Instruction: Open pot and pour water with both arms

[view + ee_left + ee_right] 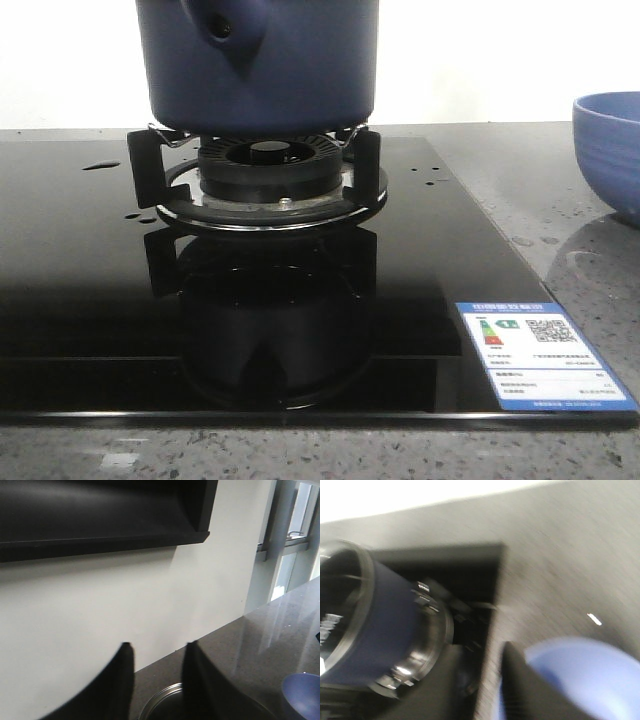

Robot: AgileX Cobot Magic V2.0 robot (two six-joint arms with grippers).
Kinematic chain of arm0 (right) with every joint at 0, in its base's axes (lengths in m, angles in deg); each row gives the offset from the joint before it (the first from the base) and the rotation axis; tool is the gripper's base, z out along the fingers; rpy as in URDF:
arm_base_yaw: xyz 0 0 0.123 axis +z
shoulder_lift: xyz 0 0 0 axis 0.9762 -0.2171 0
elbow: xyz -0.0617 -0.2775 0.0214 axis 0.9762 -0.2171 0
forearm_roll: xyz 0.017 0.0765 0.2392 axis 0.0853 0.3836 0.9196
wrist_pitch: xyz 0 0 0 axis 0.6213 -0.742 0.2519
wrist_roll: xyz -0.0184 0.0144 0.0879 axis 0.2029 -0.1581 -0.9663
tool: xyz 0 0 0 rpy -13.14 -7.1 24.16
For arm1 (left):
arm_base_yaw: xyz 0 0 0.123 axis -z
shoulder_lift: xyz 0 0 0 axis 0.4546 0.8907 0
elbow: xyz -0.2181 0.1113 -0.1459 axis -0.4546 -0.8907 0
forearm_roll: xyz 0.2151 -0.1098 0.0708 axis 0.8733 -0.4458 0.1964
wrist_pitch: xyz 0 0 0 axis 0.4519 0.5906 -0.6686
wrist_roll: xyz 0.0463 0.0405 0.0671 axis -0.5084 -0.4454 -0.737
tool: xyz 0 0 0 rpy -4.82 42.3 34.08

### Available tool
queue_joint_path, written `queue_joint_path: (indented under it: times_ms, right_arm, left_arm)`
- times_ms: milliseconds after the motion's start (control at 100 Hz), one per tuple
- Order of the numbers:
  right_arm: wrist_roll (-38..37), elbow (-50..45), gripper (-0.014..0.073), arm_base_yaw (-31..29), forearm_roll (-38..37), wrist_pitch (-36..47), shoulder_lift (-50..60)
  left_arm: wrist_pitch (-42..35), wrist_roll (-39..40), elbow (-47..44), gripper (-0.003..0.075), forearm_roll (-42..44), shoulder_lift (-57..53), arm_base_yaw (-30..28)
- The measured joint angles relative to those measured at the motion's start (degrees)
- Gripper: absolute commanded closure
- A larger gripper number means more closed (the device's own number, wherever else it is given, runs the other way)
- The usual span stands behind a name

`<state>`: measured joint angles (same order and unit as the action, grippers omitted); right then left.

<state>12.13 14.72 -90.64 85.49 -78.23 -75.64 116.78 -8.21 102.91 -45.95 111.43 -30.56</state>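
The dark navy pot [258,60] stands on the gas burner [268,175] at the back centre, its stub with the round hole [221,30] facing me. Small water drops [101,165] lie on the black cooktop. Neither gripper shows in the front view. My left gripper [158,651] is open and empty, high up and facing the white wall, with a round metal rim [159,698] below it. My right gripper [481,646] is open and empty, between the pot [385,630] and the lighter blue bowl [585,675]; this view is blurred.
The lighter blue bowl [610,150] stands on the grey counter [560,200] at the right, also in the left wrist view [302,695]. A black range hood [100,515] hangs above. An energy label [540,352] is stuck on the cooktop's front right corner.
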Motion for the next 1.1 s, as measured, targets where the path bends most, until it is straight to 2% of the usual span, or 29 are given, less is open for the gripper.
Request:
queue_joint_path:
  times_ms: [160, 250, 420, 540, 630, 890, 1100]
  right_arm:
    - [9.7, -0.3, 0.0648, 3.4, 7.4, 4.2, 1.6]
    - [15.1, -2.4, 0.0647, 5.5, 10.9, 8.3, 4.0]
    - [22.2, -12.9, 0.0647, 10.1, 13.0, 24.0, 12.5]
    - [25.4, -23.4, 0.0648, 13.5, 13.8, 36.4, 20.9]
    - [26.9, -30.9, 0.0648, 15.2, 14.2, 42.6, 27.2]
    - [27.7, -52.1, 0.0648, 15.9, 14.8, 47.2, 45.0]
    - [27.8, -60.3, 0.0648, 16.0, 16.4, 50.5, 56.4]
  left_arm:
    - [-0.1, 4.1, -0.1, 0.0740, 5.4, -2.8, -1.6]
    - [-2.8, 5.0, -1.7, 0.0740, 7.2, -5.3, -1.7]
    - [-17.6, 5.0, -10.3, 0.0740, 7.4, -13.4, -1.5]
    - [-29.7, 1.6, -19.8, 0.0740, 7.1, -19.7, 1.3]
    - [-34.5, -1.6, -26.4, 0.0739, 6.6, -24.1, 4.0]
    - [-37.2, -4.7, -45.1, 0.0739, -0.2, -40.0, 6.5]
    - [-38.8, -5.2, -53.5, 0.0739, -5.0, -52.1, 6.5]
